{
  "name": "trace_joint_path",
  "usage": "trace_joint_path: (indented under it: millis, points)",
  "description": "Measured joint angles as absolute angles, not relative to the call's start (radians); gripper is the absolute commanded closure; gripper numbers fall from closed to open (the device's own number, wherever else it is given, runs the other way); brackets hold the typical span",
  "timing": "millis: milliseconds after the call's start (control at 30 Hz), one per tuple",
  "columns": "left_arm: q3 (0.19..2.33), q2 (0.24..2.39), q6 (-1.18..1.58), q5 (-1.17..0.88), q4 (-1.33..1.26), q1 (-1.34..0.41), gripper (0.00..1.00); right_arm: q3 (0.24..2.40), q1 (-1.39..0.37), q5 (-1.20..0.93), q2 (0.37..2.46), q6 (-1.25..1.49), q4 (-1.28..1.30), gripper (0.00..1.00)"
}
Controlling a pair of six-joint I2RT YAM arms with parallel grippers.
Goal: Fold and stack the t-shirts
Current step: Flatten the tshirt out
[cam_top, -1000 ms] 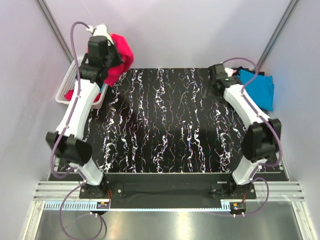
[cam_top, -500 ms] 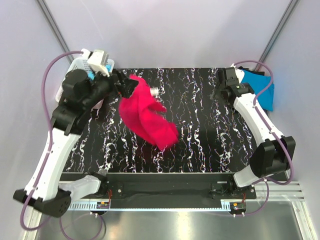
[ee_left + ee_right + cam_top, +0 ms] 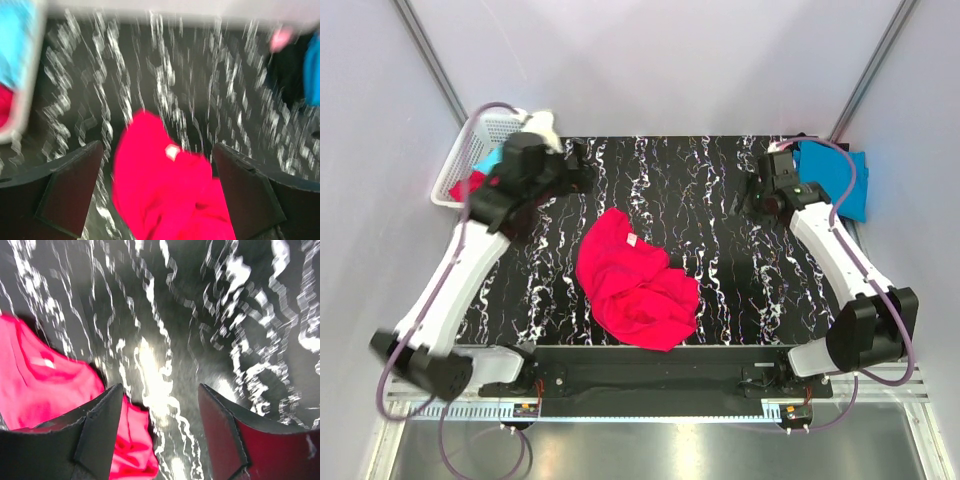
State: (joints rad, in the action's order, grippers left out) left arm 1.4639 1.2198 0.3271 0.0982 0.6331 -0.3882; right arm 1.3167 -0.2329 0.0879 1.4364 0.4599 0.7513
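Top external view: a crumpled crimson t-shirt (image 3: 635, 285) lies on the marbled black table (image 3: 720, 290) toward its near edge, touching neither arm. Over the table, the left gripper (image 3: 160, 190) has its fingers spread wide and empty. The right gripper (image 3: 160, 435) is likewise spread and empty. A turquoise t-shirt (image 3: 838, 180) lies at the far right corner.

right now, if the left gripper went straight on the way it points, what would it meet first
Probably the far wall or the bare far part of the table, past the crumpled red t-shirt seen between the open jaws of the left gripper in its wrist view; nothing shows in the way. The view is blurred, so depth is unsure.
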Motion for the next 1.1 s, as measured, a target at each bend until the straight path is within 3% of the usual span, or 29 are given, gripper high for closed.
trace_joint_path:
  millis: [367, 900, 933, 1033, 1100]
  points:
    - [1.478, 1.591, 0.454, 0.104, 0.806, -0.661, 0.01, 1.125, -0.253, -0.022, 1.406, 0.483, 0.743, 0.32]
    - [1.572, 1.953, 0.605, 0.078, 0.818, -0.846, 0.01, 1.012, -0.285, -0.074, 1.345, 0.522, 0.719, 0.34]
    - [1.576, 1.971, 0.612, 0.08, 0.818, -0.849, 0.03, 1.0, -0.289, -0.074, 1.338, 0.525, 0.719, 0.33]
    - [1.598, 2.014, 0.637, 0.086, 0.82, -0.843, 0.23, 0.966, -0.303, -0.075, 1.309, 0.536, 0.722, 0.34]
    - [1.625, 2.045, 0.646, 0.089, 0.819, -0.833, 0.27, 0.948, -0.311, -0.075, 1.287, 0.543, 0.723, 0.34]
